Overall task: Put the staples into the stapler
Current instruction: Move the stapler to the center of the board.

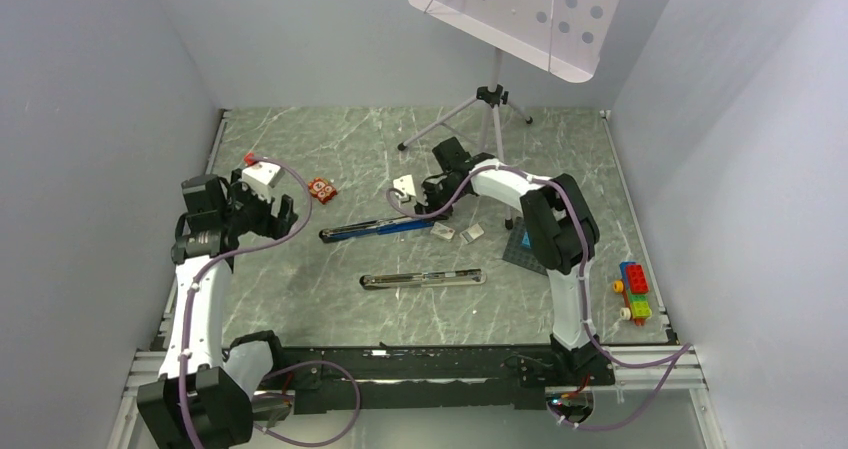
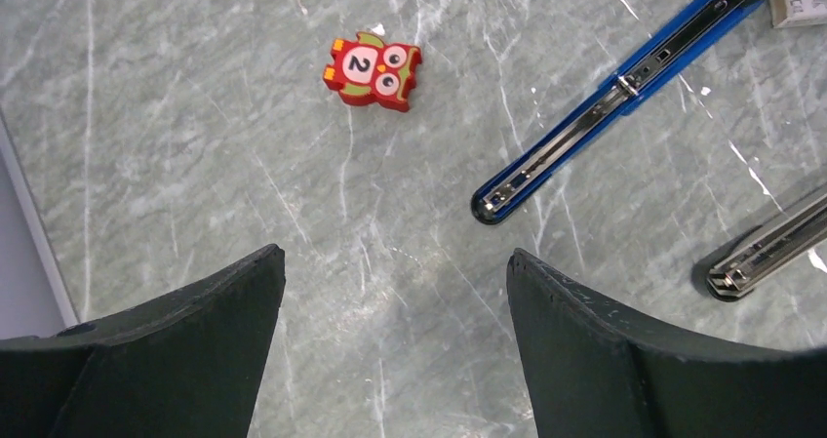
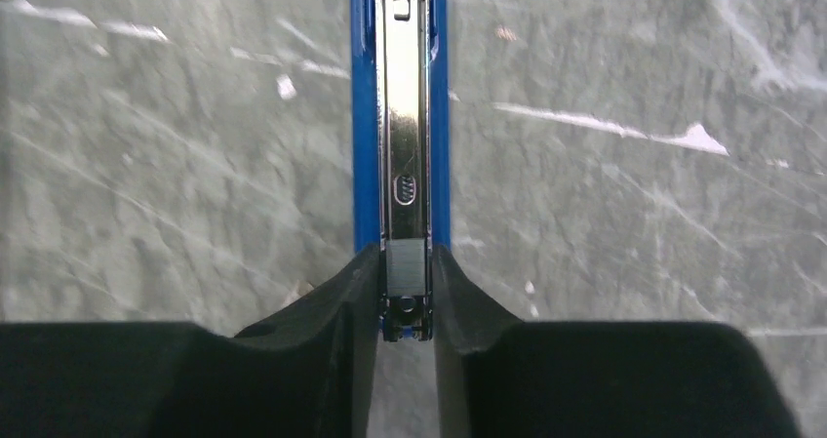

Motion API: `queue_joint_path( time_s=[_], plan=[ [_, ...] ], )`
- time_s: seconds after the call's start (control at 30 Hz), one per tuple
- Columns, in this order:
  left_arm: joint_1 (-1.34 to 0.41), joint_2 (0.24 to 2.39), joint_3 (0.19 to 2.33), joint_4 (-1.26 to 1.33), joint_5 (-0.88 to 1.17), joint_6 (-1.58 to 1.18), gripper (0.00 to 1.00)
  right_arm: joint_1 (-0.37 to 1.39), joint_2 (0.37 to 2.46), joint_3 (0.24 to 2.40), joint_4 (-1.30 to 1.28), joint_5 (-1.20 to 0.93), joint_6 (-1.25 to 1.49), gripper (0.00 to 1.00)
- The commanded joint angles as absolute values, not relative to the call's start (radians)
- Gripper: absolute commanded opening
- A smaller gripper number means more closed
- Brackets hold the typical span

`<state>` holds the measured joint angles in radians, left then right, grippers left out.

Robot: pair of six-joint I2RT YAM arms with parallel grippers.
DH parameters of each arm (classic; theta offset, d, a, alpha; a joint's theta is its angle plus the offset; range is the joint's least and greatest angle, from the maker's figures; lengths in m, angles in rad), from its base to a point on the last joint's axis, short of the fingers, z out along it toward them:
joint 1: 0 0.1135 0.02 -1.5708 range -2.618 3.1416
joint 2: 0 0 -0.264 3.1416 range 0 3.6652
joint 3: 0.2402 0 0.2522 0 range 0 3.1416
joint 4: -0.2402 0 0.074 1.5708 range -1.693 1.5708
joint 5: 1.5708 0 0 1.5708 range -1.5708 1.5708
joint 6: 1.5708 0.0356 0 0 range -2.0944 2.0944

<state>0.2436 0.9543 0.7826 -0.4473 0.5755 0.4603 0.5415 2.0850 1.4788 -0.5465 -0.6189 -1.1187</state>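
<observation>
The blue stapler (image 1: 375, 229) lies opened out flat on the table, its silver rail (image 3: 405, 116) facing up. In the right wrist view, the staples (image 3: 405, 270), a small grey block, sit in the near end of that rail. My right gripper (image 3: 405, 253) is opening at the staples, its black fingers on both sides. In the top view the right gripper (image 1: 402, 205) hangs over the stapler's right half. My left gripper (image 2: 395, 260) hovers open and empty over bare table, short of the stapler's left tip (image 2: 492, 204).
A second, silver stapler (image 1: 422, 280) lies nearer the arms. A red owl toy (image 2: 373, 70) sits at the far left. Two small white boxes (image 1: 457, 232) lie by the blue stapler's right end. Toy bricks (image 1: 632, 291) and a dark mat (image 1: 520, 252) are at the right, a tripod stand (image 1: 490, 109) behind.
</observation>
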Motion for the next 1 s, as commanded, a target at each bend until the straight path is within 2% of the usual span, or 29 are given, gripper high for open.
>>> queue_joint_path(
  time_s=[0.0,0.2,0.3,0.4,0.53,0.7,0.97],
  plan=[
    [0.242,0.929,0.771,-0.338,0.598,0.472,0.87,0.504,2.108,1.523,-0.638,-0.622,-1.254,0.4],
    [0.241,0.885,0.739,-0.284,0.63,0.409,0.86,0.527,2.125,1.579,-0.639,-0.735,-1.23,0.63],
    [0.242,0.866,0.716,-0.285,0.632,0.41,0.87,0.545,2.146,1.608,-0.597,-0.788,-1.192,0.69],
    [0.242,0.844,0.687,-0.287,0.649,0.419,0.86,0.568,2.188,1.657,-0.563,-0.832,-1.133,0.71],
    [0.242,0.813,0.651,-0.298,0.655,0.438,0.86,0.589,2.32,1.83,-0.663,-0.876,-1.087,0.72],
    [0.244,0.812,0.639,-0.355,0.658,0.501,0.86,0.605,2.379,1.919,-0.74,-0.859,-1.113,0.68],
    [0.245,0.816,0.615,-0.338,0.649,0.508,0.86,0.616,2.313,1.83,-0.763,-0.83,-1.14,0.7]
  ],
)
